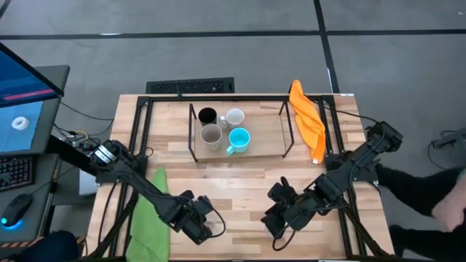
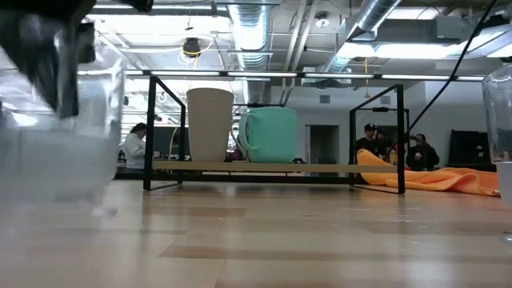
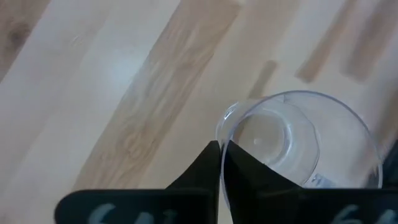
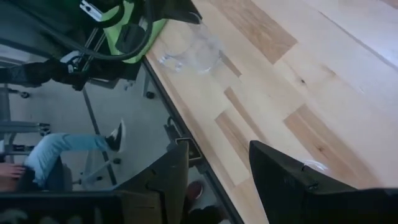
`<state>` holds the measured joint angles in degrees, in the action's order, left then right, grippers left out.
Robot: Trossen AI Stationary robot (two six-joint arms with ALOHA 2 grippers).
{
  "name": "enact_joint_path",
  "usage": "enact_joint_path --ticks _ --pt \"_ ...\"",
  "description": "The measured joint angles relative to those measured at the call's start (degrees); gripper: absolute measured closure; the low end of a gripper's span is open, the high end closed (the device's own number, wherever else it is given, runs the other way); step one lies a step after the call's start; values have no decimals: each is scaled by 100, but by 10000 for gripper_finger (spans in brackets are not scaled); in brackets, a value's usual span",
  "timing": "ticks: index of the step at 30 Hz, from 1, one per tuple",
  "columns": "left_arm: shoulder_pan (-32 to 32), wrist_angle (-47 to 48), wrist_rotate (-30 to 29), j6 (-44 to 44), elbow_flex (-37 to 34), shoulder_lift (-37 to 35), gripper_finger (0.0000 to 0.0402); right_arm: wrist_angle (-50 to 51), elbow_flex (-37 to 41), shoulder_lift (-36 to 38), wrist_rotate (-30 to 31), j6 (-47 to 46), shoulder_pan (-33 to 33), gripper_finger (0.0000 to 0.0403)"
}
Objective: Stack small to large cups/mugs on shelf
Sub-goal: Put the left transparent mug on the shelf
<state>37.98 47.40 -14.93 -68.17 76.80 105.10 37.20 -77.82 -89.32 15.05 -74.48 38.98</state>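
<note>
The shelf (image 1: 269, 138) stands at the table's far middle and bears a black cup (image 1: 207, 116), a white mug (image 1: 234, 116), a grey-beige cup (image 1: 211, 135) and a blue mug (image 1: 239, 139). My left gripper (image 1: 204, 225) is near the front edge, shut on a clear glass (image 3: 292, 143), which looms at the left of the low view (image 2: 64, 152). My right gripper (image 4: 214, 174) is open near the front edge, right of centre (image 1: 280, 218). A second clear glass (image 2: 498, 120) shows at the low view's right edge. A glint of glass lies beside one right finger. My left gripper pinches the clear glass by its rim (image 3: 225, 127), with one finger seemingly inside the glass and one outside. The fingers come from above, pointing down. The glass stays about upright, mouth up. I cannot tell whether its base is on the table or just above it.
An orange cloth (image 1: 307, 120) lies on the table to the right of the shelf. A green cloth (image 1: 149, 207) lies at the front left. A keyboard (image 1: 189, 86) sits beyond the far edge. A person (image 1: 429, 196) is at the table's right; a leg (image 4: 56, 149) shows below the front edge.
</note>
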Motion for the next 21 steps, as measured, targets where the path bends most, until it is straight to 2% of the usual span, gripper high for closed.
enact_joint_path --ticks 7,14,18,21 --pt "15 20 -262 229 639 1 401 -375 0 -2 26 554 0 212" --pt "148 87 -1478 820 1510 2 401 -1286 0 -2 30 2390 0 212" --pt "118 577 -1985 743 2102 2 401 -1781 0 -2 80 3246 0 212" --pt "65 887 -2252 1172 2542 2 401 -1854 0 -2 317 3688 0 212"
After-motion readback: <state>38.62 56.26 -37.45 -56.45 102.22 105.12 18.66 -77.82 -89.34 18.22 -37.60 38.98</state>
